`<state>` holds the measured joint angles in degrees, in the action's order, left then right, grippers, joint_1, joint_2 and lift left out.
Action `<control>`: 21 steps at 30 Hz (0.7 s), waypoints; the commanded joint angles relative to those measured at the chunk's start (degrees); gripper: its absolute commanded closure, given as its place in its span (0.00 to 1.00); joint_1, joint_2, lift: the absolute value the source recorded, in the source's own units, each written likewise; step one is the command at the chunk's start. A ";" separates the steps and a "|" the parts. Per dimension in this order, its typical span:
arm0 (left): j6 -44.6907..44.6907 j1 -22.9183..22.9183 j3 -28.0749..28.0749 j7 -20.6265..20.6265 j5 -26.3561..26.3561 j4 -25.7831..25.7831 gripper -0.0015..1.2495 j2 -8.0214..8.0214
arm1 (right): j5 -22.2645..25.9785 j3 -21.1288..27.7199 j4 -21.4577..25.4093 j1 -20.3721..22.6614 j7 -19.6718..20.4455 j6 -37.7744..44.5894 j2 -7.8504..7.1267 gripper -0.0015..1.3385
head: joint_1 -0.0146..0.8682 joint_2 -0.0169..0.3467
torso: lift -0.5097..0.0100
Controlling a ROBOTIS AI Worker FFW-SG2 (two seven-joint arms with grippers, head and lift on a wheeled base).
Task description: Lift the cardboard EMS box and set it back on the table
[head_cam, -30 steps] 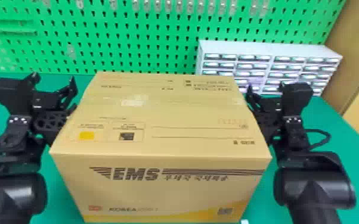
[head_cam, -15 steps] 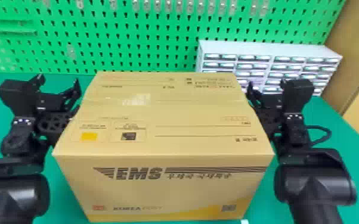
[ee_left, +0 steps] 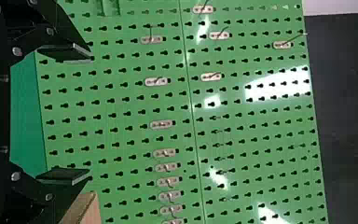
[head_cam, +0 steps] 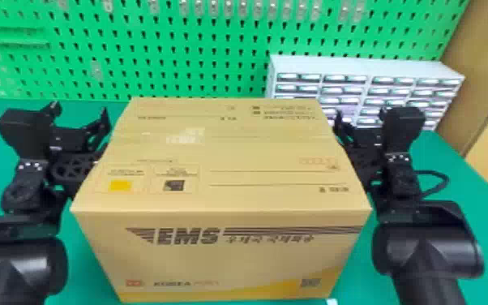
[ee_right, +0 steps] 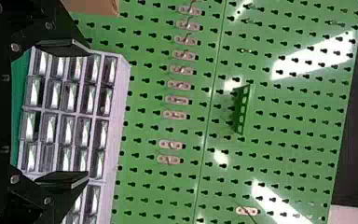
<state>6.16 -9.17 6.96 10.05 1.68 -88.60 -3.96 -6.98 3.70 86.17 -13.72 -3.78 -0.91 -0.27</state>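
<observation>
From here I see the EMS box (head_cam: 223, 162) over the green table (head_cam: 478, 227), between the left gripper (head_cam: 80, 113) and the right gripper (head_cam: 360, 115), both spread and empty, its long side running crosswise, neither gripper plainly nearer, so lifting likely needs even pressure from both flanks.

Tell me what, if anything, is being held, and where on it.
The left gripper and right gripper are open with nothing between their fingers; whether they squeeze the box from its two sides, I cannot tell.
</observation>
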 commanded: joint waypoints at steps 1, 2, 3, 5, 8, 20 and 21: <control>0.08 -0.59 0.51 -0.03 -0.53 -0.44 0.29 0.01 | 0.04 -0.09 1.28 0.01 -0.09 1.35 -0.17 0.26 | 0.78 0.01 | 0.80; 0.00 -0.85 0.78 -0.03 -0.45 -0.70 0.29 0.01 | 0.04 -0.18 1.81 -0.08 -0.09 2.06 -0.26 0.26 | 0.78 0.01 | 0.80; 0.00 -1.03 0.95 -0.03 -0.45 -0.88 0.29 0.01 | -0.05 -0.18 2.34 -0.17 0.00 2.67 -0.35 0.25 | 0.78 0.01 | 0.80; 0.00 -1.56 1.57 -0.03 -0.45 -1.32 0.29 0.01 | -0.49 -0.62 3.57 -0.43 -0.09 3.90 -0.70 0.25 | 0.78 0.01 | 0.80; -0.97 -2.26 2.45 -0.03 -0.45 -2.11 0.29 0.01 | -0.66 -1.15 4.71 -0.87 -0.09 5.22 -1.23 0.25 | 0.78 0.01 | 0.80; -3.26 -3.58 2.53 -1.00 -0.53 -5.54 0.29 0.01 | -0.84 -2.03 9.37 -1.84 -0.09 9.09 -0.96 0.25 | 0.78 0.01 | 0.80; -3.26 -3.67 2.45 -1.00 -0.62 -5.54 0.29 0.01 | -0.93 -2.20 9.54 -1.92 -0.09 9.44 -0.96 0.25 | 0.78 0.01 | 0.80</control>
<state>3.12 -12.54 9.90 9.21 1.21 -93.65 -3.95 -7.55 2.01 94.34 -15.21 -3.86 6.89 -1.35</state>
